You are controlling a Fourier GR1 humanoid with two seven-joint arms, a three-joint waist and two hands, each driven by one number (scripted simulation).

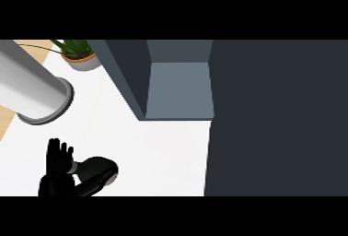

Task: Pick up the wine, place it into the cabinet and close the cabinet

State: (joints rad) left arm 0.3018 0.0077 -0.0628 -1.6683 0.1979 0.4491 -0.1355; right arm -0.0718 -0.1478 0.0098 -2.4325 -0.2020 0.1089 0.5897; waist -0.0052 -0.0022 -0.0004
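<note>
One hand is showing in the head view: the left hand, sitting near the lower left edge above the white counter; its fingers are pointing straight up and slightly spread, so it is standing open and holding nothing; the dark wine bottle is standing just to its right. The right hand is not appearing anywhere in the view, so I cannot tell its state.

One cabinet is occupying the upper middle, its dark slate wall running down at a slant; one compartment is lying open beside that wall, showing a lighter grey-blue inner face; nothing is visibly sitting inside it. One large dark panel is filling the whole right side, touching the compartment's right edge and covering the counter there; whether it is the cabinet's door I cannot tell.

The wine is making itself seen in this view; it is the dark rounded shape beside the left hand.

One big white cylinder with a grey rim is slanting in from the upper left, its rimmed end facing the lower right, well apart from the hand below it. One green plant is growing from one grey pot at the top, between the cylinder and the cabinet wall.
</note>
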